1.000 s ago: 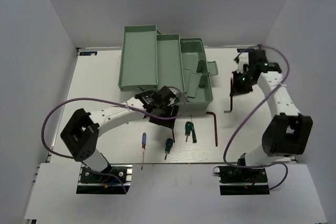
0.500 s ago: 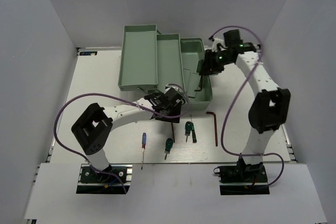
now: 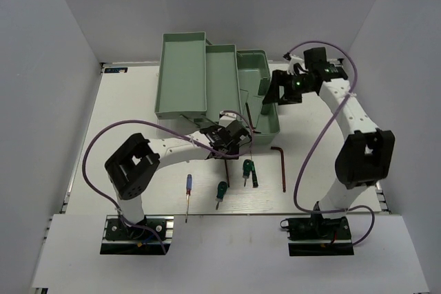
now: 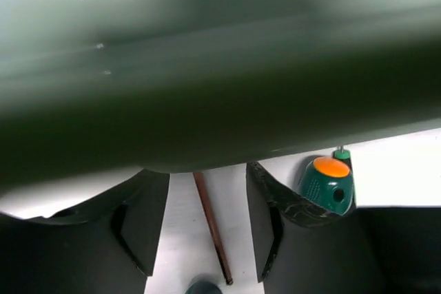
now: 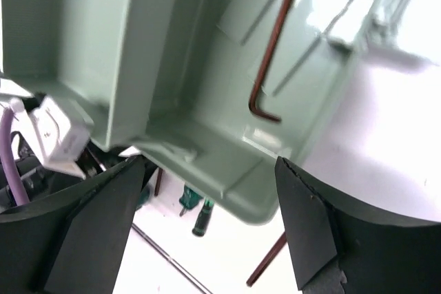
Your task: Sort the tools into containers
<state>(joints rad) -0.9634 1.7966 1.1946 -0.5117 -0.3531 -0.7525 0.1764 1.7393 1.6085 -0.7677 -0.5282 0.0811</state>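
Observation:
The mint-green toolbox [image 3: 185, 74] stands open at the back of the table, its trays stepped. My right gripper [image 3: 270, 93] hangs open over the right-hand compartment [image 5: 172, 46], and a reddish-brown hex key [image 5: 272, 53] lies loose inside it. Low at the box's front wall [image 4: 220, 87], my left gripper [image 3: 233, 144] is open and straddles a second hex key [image 4: 210, 218] lying on the table, with a gap on both sides. A green screwdriver [image 4: 327, 184] lies just to its right. Another green screwdriver [image 3: 221, 191], a blue one [image 3: 187, 194] and a third hex key [image 3: 281, 166] lie on the table.
White walls close in the table on the left, back and right. The box's small lid flap [image 3: 278, 89] sticks out beside my right gripper. A purple cable loops off each arm. The near table edge [image 3: 227, 213] runs just past the tools.
My right arm swung from the table's right side to over the toolbox and opened; the hex key it carried now lies in the box. My left gripper shifted right and narrowed.

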